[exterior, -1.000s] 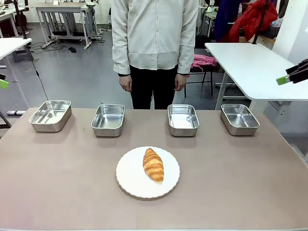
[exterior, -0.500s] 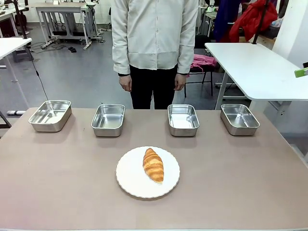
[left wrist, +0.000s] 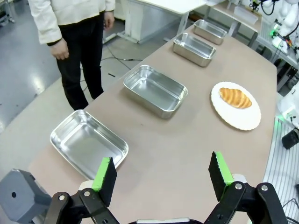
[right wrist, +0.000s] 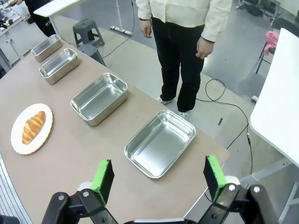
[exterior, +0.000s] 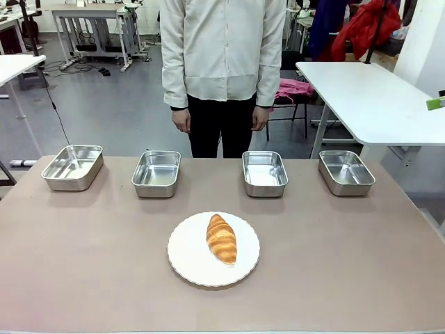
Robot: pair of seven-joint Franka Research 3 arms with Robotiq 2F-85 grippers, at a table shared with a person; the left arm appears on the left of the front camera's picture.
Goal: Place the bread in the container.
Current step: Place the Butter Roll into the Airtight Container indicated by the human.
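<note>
From six o'clock we look across the table (exterior: 83,278). Our wrist cameras, high over opposite ends, both see the croissant (left wrist: 236,98).

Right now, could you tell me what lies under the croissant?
The croissant lies on a round white plate, which rests on the table. The patch of plate directly beneath it is covered.

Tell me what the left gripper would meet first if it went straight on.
Probably the bare table ahead of the left gripper, beside the nearest pan; depth is unclear.
</note>
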